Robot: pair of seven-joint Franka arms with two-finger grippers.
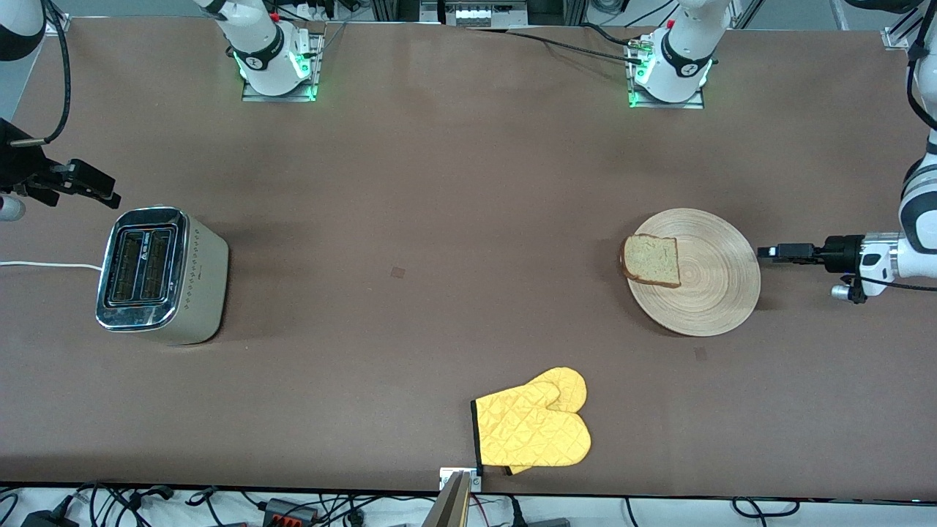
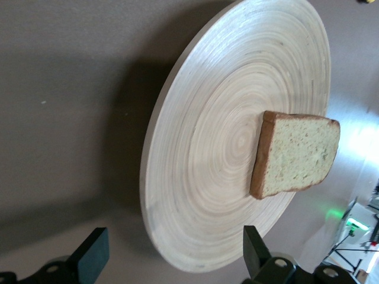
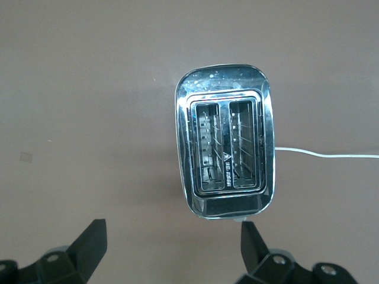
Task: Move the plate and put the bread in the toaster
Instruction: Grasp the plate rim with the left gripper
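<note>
One slice of bread (image 1: 651,260) lies flat on the round bamboo plate (image 1: 714,293), set off-centre at the rim toward the right arm's end of the worktop (image 1: 439,219), with its dark crust just over that edge. The plate itself rests toward the left arm's end, well apart from the toaster (image 1: 157,274), which stands at the right arm's end with its two slots facing up and its white cord (image 1: 44,264) trailing off the worktop's edge.

The relation that matters is plate to left hand (image 1: 765,252): that hand sits low, just beside the plate's rim on the side away from the bread, pointing along the worktop at the plate. In the left wrist view the rim (image 2: 155,195) falls between the two spread fingers (image 2: 92,254), which grip nothing. The left arm is clearly the nearer one to plate and bread, and a push or grasp at this rim would probably carry both toward the toaster.

The right hand (image 1: 91,184) hovers beside the toaster, just off its end away from the front camera, fingers (image 3: 89,242) wide apart and empty, waiting; the slots' (image 3: 228,145) long axis runs toward it.

A yellow oven mitt (image 1: 534,428) lies near the front edge, clear of the path.
</note>
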